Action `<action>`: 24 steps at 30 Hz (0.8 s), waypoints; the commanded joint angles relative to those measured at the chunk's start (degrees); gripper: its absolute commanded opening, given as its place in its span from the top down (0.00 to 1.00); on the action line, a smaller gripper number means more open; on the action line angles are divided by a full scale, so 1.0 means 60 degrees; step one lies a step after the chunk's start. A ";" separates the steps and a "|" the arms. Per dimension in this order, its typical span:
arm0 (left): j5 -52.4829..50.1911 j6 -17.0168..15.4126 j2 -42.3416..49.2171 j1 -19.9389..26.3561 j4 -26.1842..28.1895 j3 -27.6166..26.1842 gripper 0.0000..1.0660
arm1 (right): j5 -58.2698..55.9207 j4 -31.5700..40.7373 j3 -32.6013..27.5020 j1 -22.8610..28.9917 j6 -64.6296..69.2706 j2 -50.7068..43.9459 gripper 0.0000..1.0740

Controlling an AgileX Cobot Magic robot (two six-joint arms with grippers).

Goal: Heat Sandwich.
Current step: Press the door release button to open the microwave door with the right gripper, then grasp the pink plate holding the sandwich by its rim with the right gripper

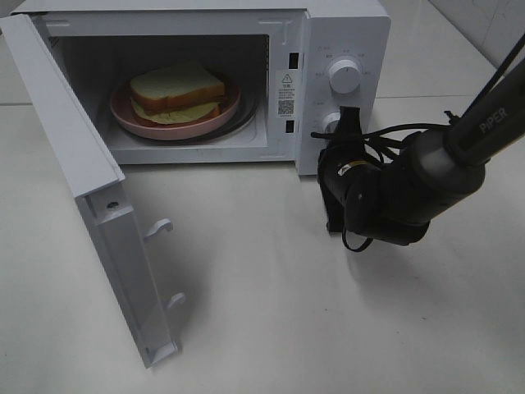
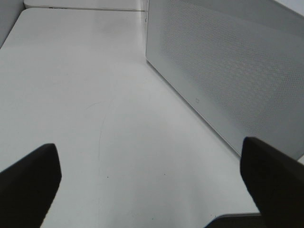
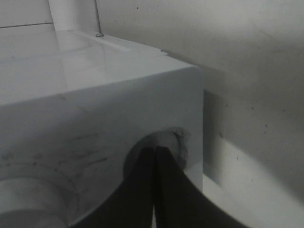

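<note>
Sitting on a pink plate (image 1: 123,120) inside the open microwave (image 1: 349,33), the sandwich (image 1: 176,87) lies apart from the closed right gripper (image 3: 154,151) at the lower knob (image 3: 176,141), while the left gripper (image 2: 148,149) hangs wide open over the table (image 2: 95,95).

The word PIPER runs in white letters along the dark link of the right arm (image 1: 495,116). On the microwave (image 1: 344,33), beside the cavity, a sticker (image 1: 286,80) carries a warning triangle with a code square (image 1: 285,107) beneath it. Its small print is too fine to read, as are the marks round the upper dial (image 1: 344,75).
</note>
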State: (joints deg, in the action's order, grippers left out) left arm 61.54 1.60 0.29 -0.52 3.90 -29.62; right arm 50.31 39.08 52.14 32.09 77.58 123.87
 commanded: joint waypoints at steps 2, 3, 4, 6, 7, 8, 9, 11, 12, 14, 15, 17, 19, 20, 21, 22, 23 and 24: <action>-0.0038 -0.0067 0.0048 0.0048 -0.0010 0.0019 0.09 | 0.0363 -0.0353 -0.0449 0.0353 0.0019 -0.0602 1.00; -0.0038 -0.0067 0.0048 0.0048 -0.0010 0.0019 0.09 | 0.0363 -0.0353 -0.0449 0.0353 0.0019 -0.0602 1.00; -0.0038 -0.0067 0.0048 0.0048 -0.0010 0.0019 0.09 | 0.0334 -0.0363 -0.0544 0.0372 0.0019 -0.0678 1.00; -0.0038 -0.0067 0.0048 0.0048 -0.0010 0.0019 0.09 | 0.0325 -0.0353 -0.0907 0.0497 0.0010 -0.0974 1.00; -0.0038 -0.0067 0.0048 0.0048 -0.0010 0.0019 0.09 | 0.0325 -0.0353 -0.0907 0.0497 0.0010 -0.0974 1.00; -0.0038 -0.0067 0.0048 0.0048 -0.0010 0.0019 0.09 | 0.0306 -0.0353 -0.1041 0.0563 -0.0019 -0.1089 1.00; -0.0038 -0.0067 0.0048 0.0048 -0.0010 0.0019 0.09 | 0.0239 -0.0334 -0.1318 0.0583 -0.0095 -0.1337 1.00; -0.0038 -0.0067 0.0048 0.0048 -0.0010 0.0019 0.09 | -0.0029 -0.0363 -0.1547 0.0583 -0.0248 -0.1623 1.00; -0.0038 -0.0067 0.0048 0.0048 -0.0010 0.0019 0.09 | -0.0029 -0.0363 -0.1547 0.0583 -0.0248 -0.1623 1.00; -0.0038 -0.0067 0.0048 0.0048 -0.0010 0.0019 0.09 | -0.0420 -0.0411 -0.1919 0.0583 -0.0678 -0.2120 1.00; -0.0038 -0.0067 0.0048 0.0048 -0.0010 0.0019 0.09 | -0.0592 -0.0430 -0.2053 0.0583 -0.0879 -0.2311 1.00; -0.0038 -0.0067 0.0048 0.0048 -0.0010 0.0019 0.09 | -0.0773 -0.0430 -0.2177 0.0583 -0.1031 -0.2464 1.00; -0.0038 -0.0067 0.0048 0.0048 -0.0010 0.0019 0.09 | -0.1346 -0.0430 -0.2492 0.0583 -0.1585 -0.3075 1.00; -0.0038 -0.0067 0.0048 0.0048 -0.0010 0.0019 0.09 | -0.1604 -0.0458 -0.2569 0.0583 -0.1843 -0.3275 1.00; -0.0038 -0.0067 0.0048 0.0048 -0.0010 0.0019 0.09 | -0.1872 -0.0554 -0.2597 0.0573 -0.2082 -0.3428 1.00; -0.0038 -0.0067 0.0048 0.0048 -0.0010 0.0019 0.09 | -0.1872 -0.0554 -0.2597 0.0573 -0.2082 -0.3428 1.00; -0.0038 -0.0067 0.0048 0.0048 -0.0010 0.0019 0.09 | -0.2521 -0.0917 -0.2626 0.0544 -0.2664 -0.3810 1.00; -0.0038 -0.0067 0.0048 0.0048 -0.0010 0.0019 0.09 | -0.2884 -0.1165 -0.2626 0.0544 -0.2941 -0.3944 1.00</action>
State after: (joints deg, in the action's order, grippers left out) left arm 61.54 1.60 0.29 -0.52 3.84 -29.62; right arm 36.50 34.72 36.55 35.29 63.60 101.99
